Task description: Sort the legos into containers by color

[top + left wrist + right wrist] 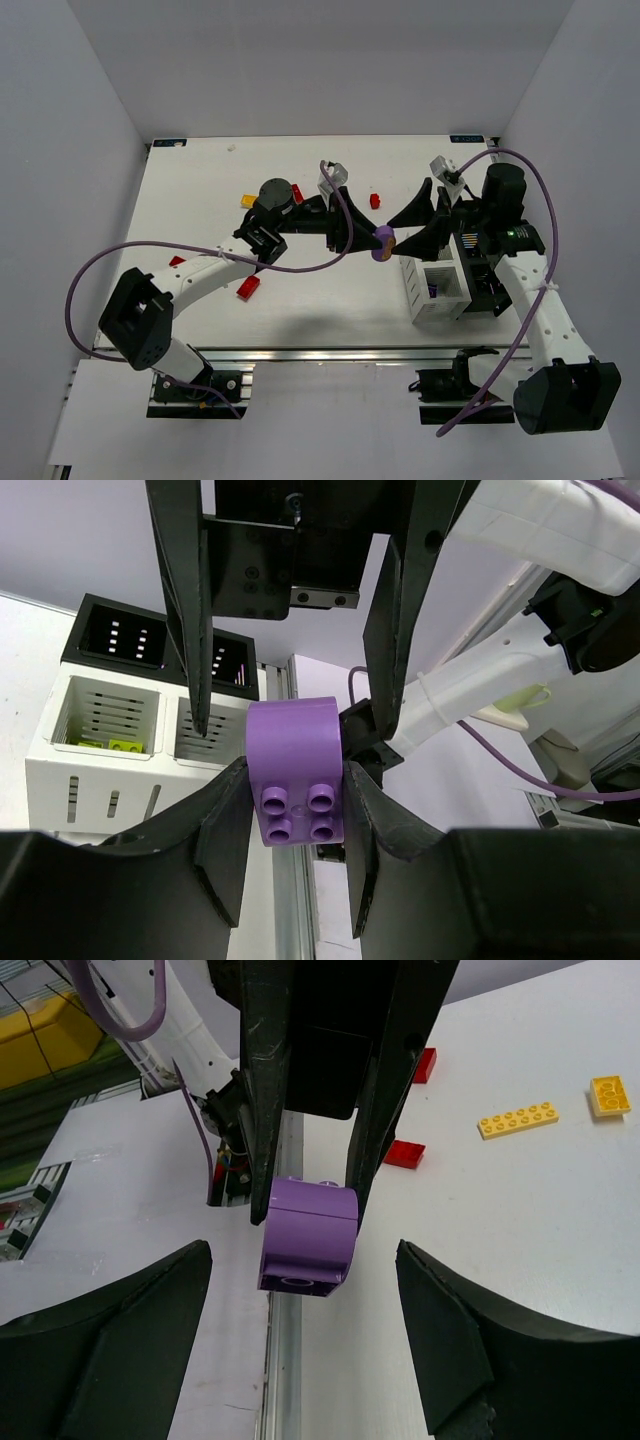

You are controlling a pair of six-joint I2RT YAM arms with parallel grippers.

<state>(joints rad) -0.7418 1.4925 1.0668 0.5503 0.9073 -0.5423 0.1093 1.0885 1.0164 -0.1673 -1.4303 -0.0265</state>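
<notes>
My left gripper (379, 240) is shut on the rounded purple lego (382, 246) and holds it in the air just left of the containers (447, 283). In the left wrist view the purple lego (297, 770) sits between my left gripper's (296, 785) pads, studs toward the camera. My right gripper (394, 239) faces it, open, with one finger on each side of the lego and not touching. In the right wrist view the lego (308, 1235) hangs between the wide-open right gripper's (302, 1252) fingers. A lime green lego (122, 745) lies in a white compartment of the containers (60, 770).
Red legos (248, 288) (177, 261) (375, 200) (297, 193) and a yellow lego (248, 200) lie on the white table (300, 320). The right wrist view shows a yellow plate (517, 1119), a small yellow lego (609, 1096) and two red legos (404, 1153) (424, 1064).
</notes>
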